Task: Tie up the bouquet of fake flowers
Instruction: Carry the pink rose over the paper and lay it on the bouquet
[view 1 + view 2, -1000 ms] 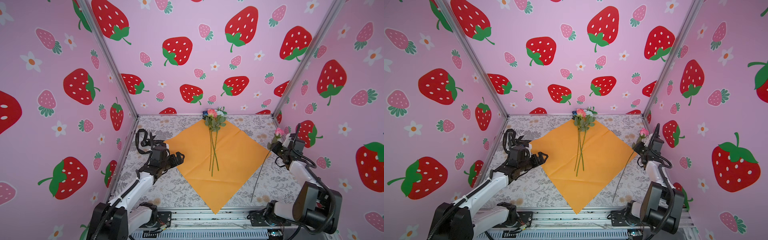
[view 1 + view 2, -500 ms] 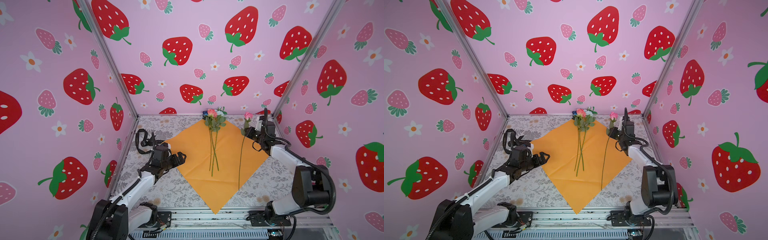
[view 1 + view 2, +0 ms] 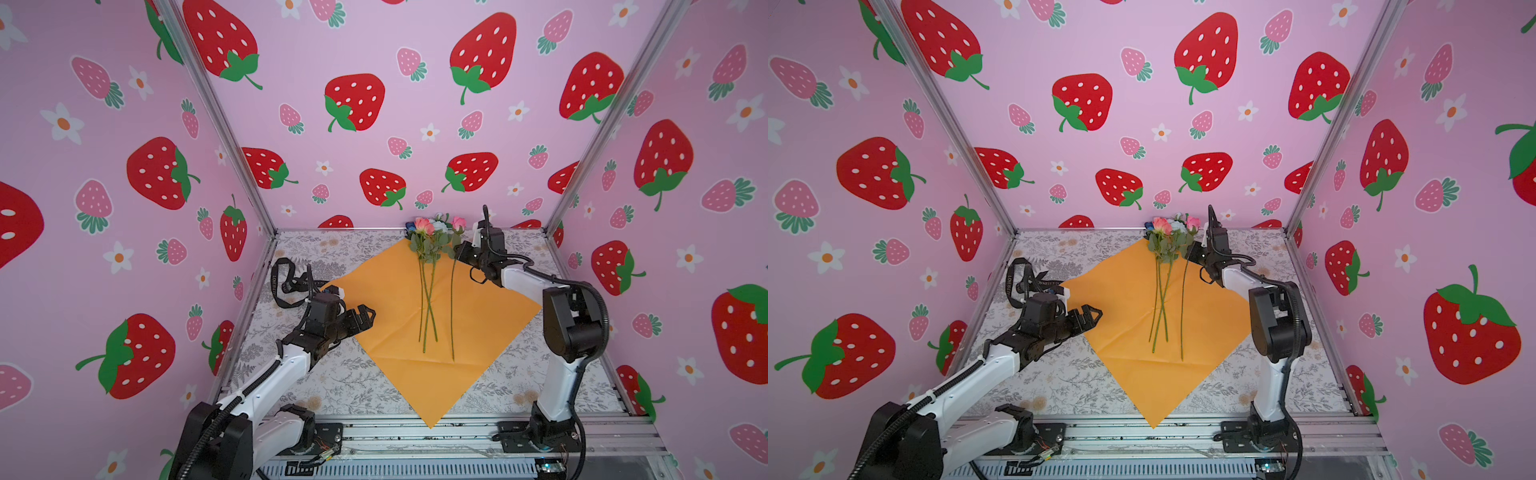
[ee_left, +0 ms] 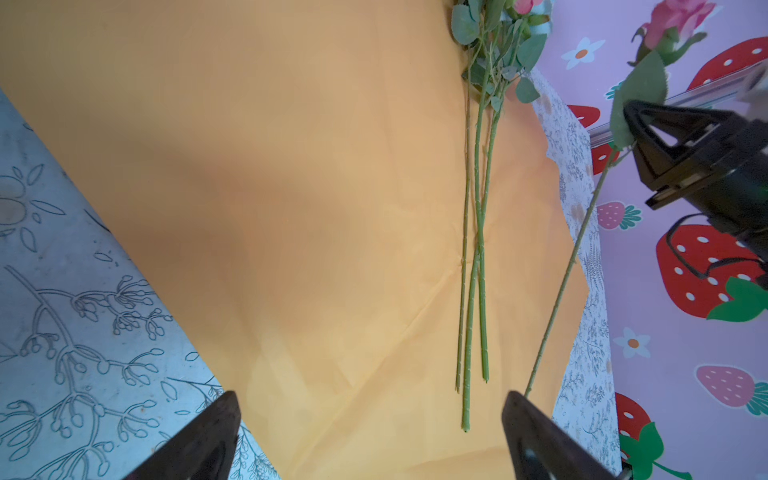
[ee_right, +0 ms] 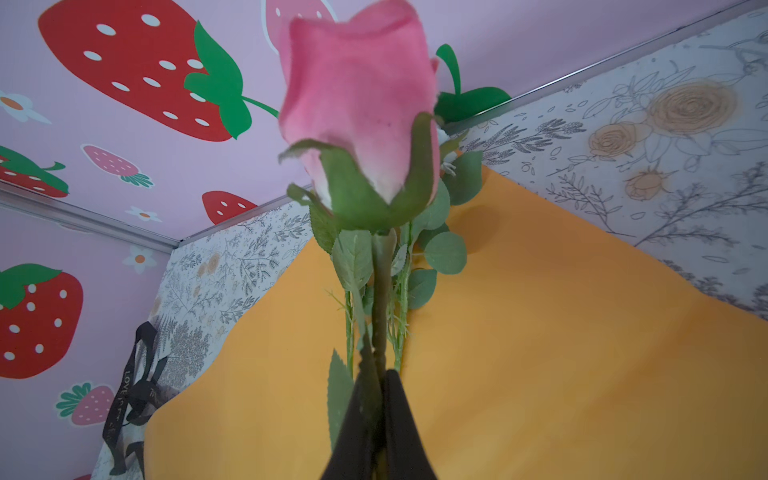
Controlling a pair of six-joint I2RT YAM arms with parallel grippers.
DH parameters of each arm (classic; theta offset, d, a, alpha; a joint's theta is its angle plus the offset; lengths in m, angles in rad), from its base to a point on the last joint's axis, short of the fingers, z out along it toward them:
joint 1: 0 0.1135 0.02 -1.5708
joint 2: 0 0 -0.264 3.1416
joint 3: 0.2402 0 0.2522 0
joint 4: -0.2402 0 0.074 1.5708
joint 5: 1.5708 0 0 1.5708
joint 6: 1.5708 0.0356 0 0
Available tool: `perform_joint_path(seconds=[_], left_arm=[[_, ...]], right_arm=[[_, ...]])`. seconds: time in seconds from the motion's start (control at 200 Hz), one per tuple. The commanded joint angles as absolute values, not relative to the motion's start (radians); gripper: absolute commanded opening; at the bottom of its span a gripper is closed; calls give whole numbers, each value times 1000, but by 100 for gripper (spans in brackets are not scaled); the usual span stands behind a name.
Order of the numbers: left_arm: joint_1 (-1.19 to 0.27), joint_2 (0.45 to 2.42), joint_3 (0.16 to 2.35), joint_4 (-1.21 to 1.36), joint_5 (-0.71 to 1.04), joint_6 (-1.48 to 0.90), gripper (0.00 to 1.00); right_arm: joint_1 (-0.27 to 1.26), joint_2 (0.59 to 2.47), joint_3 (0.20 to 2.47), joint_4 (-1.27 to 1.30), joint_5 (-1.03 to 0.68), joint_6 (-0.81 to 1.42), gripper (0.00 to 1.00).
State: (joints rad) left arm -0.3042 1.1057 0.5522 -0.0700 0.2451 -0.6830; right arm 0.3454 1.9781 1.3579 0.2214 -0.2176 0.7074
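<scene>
Paper [image 3: 390, 316]: bouquet [image 3: 428, 247] beside right gripper's [image 3: 458, 251] rose [image 3: 459, 223]

Right fingers [image 3: 462, 251] clamp a pink rose [image 3: 459, 223] just beside the bouquet [image 3: 428, 246].

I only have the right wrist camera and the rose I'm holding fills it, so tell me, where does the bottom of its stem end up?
Observer: In both top views the stem of the pink rose runs from the right gripper toward the front over the orange paper, ending beside the lying stems' tips.
Operator: How many stems lie there?
Observer: Three, in a bunch, crossing about midway along.
Operator: And the left arm?
Observer: The left gripper is open and empty, over the paper's left edge.
</scene>
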Motion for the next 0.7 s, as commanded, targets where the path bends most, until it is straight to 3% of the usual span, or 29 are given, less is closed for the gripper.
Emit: perform_joint_path(seconds=[0.0,0.695], left_arm=[[-313,1102,575,-77,226,-692,99],[-319,1083,554,-98,204,-683,99]], right_arm=[[357,2020,1417,256,-217,769,0],[418,2289,1724,172,-184,800,0]])
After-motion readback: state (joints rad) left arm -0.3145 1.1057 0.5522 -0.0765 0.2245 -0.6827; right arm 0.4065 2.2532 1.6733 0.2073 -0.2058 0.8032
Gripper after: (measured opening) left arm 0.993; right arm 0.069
